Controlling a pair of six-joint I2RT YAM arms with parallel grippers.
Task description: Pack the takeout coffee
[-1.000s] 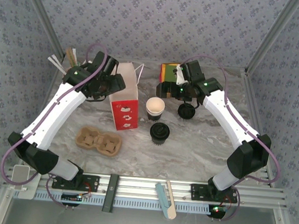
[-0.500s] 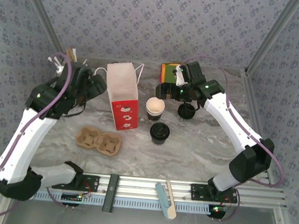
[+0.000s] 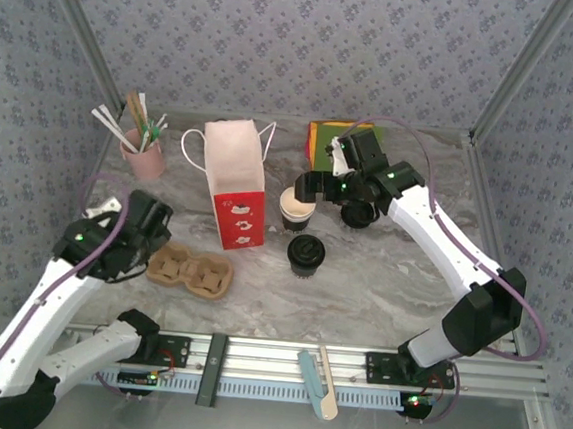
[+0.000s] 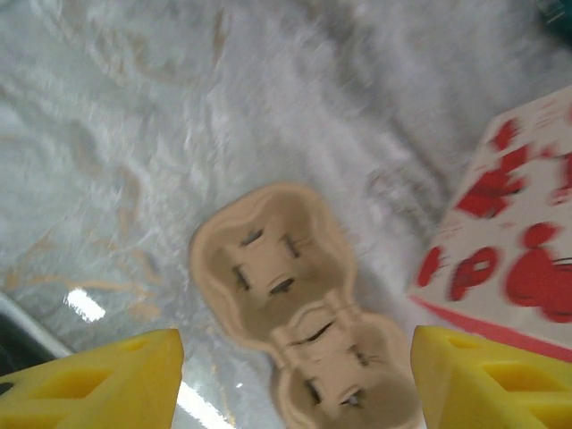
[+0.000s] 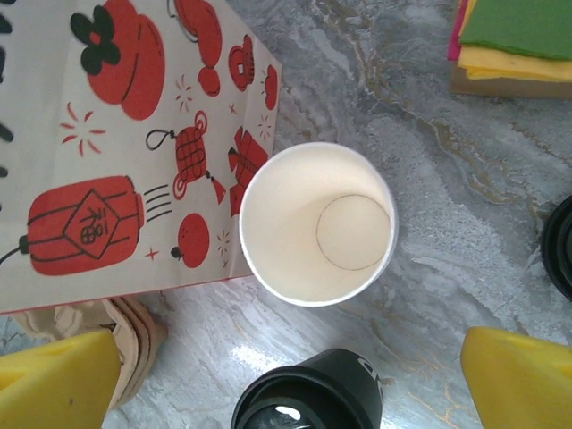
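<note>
Marbled surface (image 3: 391,284) carries the unlidded cup (image 5: 317,223) just beside the paper bag (image 3: 237,185), the lidded cup (image 3: 305,253) nearer me, so I hang my right tool (image 5: 286,375), jaws apart, over the open one to straddle it, while my left tool (image 4: 299,375), also spread, hovers above the cardboard carrier (image 4: 268,268).

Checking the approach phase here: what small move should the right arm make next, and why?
Probably lower the right gripper around the open cup: its jaws stand wide open, and the lidless cup stands upright just below it, ungripped, close beside the paper bag.
</note>
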